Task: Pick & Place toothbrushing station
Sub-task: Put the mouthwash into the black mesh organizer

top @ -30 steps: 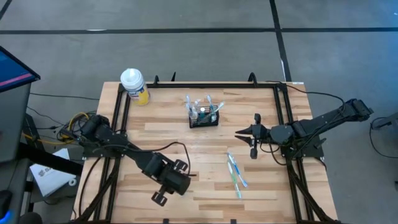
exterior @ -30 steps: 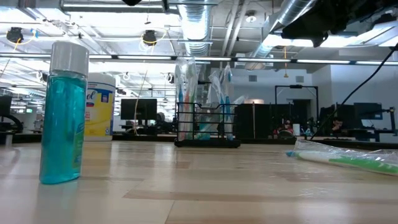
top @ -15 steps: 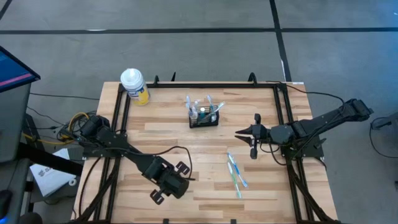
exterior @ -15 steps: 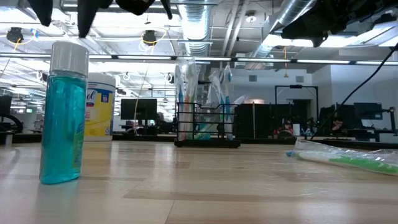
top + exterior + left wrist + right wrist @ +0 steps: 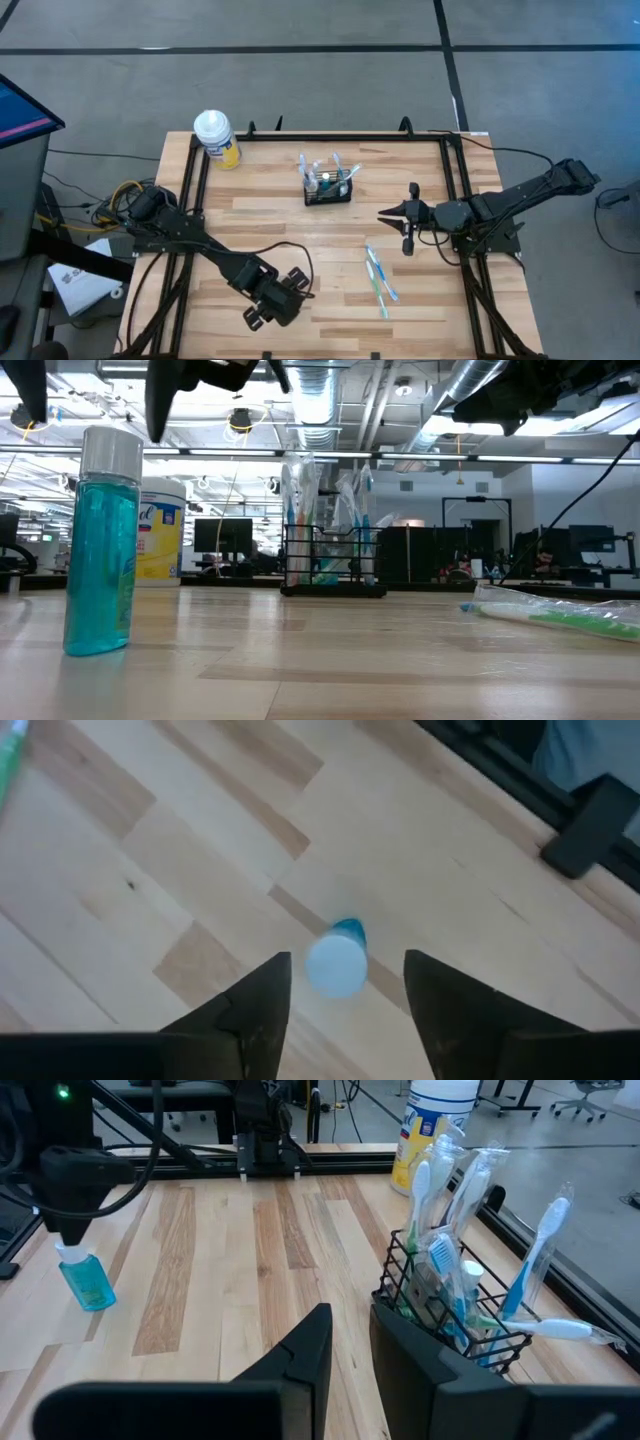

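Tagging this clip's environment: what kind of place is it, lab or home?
Most likely a robotics lab in an open office: exposed ceiling ducts, desks with monitors beyond the table, and a framed wooden table standing on bare concrete floor.

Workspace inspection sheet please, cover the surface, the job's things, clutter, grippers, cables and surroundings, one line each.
Surface: wooden tabletop of light planks inside a black frame.
Job's things: toothbrushing station, a black wire holder with wrapped toothbrushes, upright near the far middle; wrapped toothbrushes lie loose on the right side.
Clutter: blue liquid bottle stands upright near the front left; white-capped yellow bottle at the far left corner.
Grippers: left gripper open, above the blue bottle, fingers either side of its cap; right gripper hovers right of the station, holding nothing.
Cables: a bundle left of the table; one lead off the right arm.
Surroundings: grey floor with dark lines; office with monitors beyond.
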